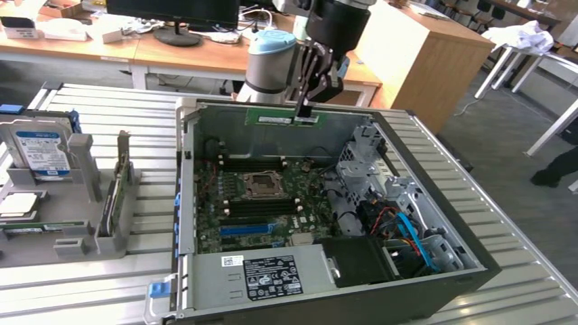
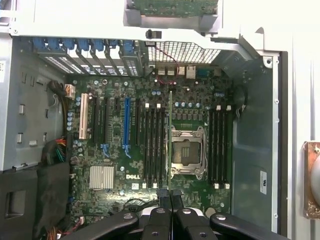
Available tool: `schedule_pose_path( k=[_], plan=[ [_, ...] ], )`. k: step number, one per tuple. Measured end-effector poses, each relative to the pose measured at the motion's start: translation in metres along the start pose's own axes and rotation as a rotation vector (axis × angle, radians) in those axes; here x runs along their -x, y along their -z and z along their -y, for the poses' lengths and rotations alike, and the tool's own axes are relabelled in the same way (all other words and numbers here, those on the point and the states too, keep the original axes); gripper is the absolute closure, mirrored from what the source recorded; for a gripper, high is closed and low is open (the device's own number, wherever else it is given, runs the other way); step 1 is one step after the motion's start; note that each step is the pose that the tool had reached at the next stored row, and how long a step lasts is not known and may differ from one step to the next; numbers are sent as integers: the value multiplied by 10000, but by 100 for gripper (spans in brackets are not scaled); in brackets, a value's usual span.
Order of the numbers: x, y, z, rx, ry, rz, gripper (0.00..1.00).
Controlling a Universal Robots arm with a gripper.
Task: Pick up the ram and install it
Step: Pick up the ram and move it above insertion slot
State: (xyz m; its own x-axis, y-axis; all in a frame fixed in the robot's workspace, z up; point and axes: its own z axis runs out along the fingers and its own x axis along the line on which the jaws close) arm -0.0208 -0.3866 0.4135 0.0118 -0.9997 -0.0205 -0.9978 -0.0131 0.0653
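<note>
The end effector [image 1: 305, 114] is clamping shut near one end of the long, thin, green circuit-board ram stick [image 1: 273, 119]. It is holding the stick edge-down over the open grey metal computer case [image 1: 188, 203], near its middle. In the wrist view the stick [image 2: 170, 140] is showing edge-on, reaching out from the fingertips. Its long axis is running parallel to the black memory slots [image 2: 154, 145] beside the silver processor socket [image 2: 187, 155], seemingly above them and not yet seated.
</note>
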Motion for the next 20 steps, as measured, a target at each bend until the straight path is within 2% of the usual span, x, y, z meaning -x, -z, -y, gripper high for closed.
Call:
schedule_pose_path(
  k=[20],
  plan=[
    [-3,-146,10,0,0,1,88]
  ],
)
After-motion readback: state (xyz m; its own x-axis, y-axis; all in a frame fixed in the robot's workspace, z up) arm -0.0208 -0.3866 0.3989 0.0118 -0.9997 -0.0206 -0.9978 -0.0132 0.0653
